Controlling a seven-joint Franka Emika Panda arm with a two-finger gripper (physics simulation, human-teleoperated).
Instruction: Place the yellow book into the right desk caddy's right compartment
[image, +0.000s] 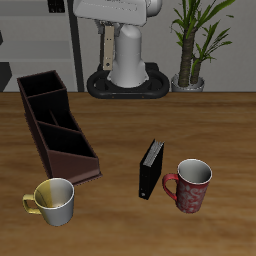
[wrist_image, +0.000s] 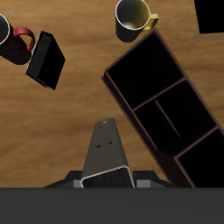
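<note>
A black book (image: 151, 168) stands upright on the table near the front and looks dark with a pale edge; it also shows in the wrist view (wrist_image: 45, 59). The right desk caddy (image: 38, 140), a long maroon-brown tray with a slanted divider, lies well apart from the black book, beyond open tabletop. Its right compartment (image: 40, 87) is the right one of the two small middle sections and holds nothing; in the wrist view (wrist_image: 208, 156) it shows on the frame's right side. My gripper (image: 107, 45) hangs high near the robot base, holding the yellow book. Both grey fingers show.
A yellow-and-white mug (image: 53, 200) stands by the caddy's near end. A red patterned mug (image: 191, 185) stands right beside the black book. A potted plant (image: 190, 60) and the robot base (image: 128, 78) are at the table's back.
</note>
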